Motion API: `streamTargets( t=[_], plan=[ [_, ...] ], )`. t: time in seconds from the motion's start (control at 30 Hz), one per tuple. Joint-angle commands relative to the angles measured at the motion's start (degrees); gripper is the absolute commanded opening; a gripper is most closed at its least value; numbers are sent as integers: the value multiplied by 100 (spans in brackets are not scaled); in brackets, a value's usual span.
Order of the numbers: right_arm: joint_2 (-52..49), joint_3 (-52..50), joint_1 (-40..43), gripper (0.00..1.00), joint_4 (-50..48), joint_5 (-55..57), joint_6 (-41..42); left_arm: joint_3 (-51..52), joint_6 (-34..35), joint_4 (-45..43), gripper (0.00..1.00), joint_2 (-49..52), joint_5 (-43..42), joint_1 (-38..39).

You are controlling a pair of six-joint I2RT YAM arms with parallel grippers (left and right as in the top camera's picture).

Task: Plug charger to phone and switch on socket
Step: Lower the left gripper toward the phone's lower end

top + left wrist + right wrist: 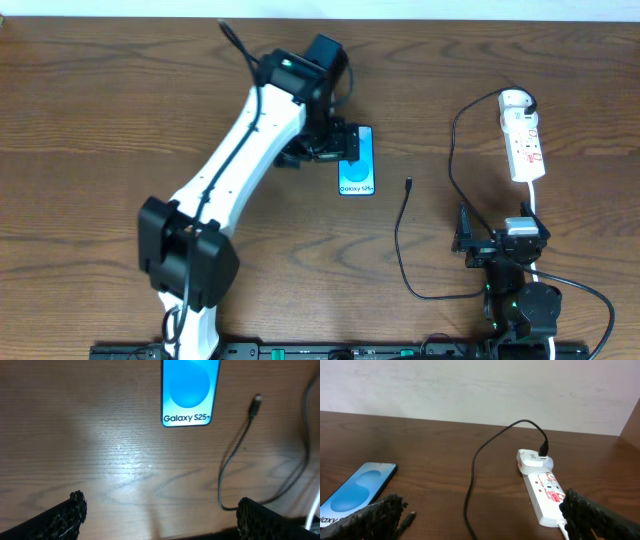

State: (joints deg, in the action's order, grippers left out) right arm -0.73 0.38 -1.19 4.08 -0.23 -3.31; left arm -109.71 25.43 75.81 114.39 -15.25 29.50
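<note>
The phone (358, 172) lies flat mid-table, blue screen up, its "Galaxy" end towards the front; it also shows in the left wrist view (190, 390) and the right wrist view (357, 487). The charger's small black plug (409, 183) lies loose on the wood right of the phone, apart from it (257, 400) (410, 517). Its thin cable loops to the white plug head on the socket (524, 145) (545, 492) at the far right. My left gripper (345, 140) (160, 505) is open and empty over the wood just left of the phone. My right gripper (503, 240) (482, 505) is open and empty, in front of the socket.
The thin cable (400, 240) curves across the wood between the phone and my right arm. A white lead (540, 205) runs from the socket's near end towards my right arm's base. The table's far edge meets a pale wall (470, 385).
</note>
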Motion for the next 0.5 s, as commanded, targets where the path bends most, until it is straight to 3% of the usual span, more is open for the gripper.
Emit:
streamTargets(
  t=[0.0, 0.47],
  plan=[
    [9, -4, 13, 99, 26, 4, 70, 0, 149, -44, 98, 240, 245, 138],
    [9, -4, 13, 99, 26, 4, 70, 0, 345, -352, 98, 739, 243, 243]
  ],
)
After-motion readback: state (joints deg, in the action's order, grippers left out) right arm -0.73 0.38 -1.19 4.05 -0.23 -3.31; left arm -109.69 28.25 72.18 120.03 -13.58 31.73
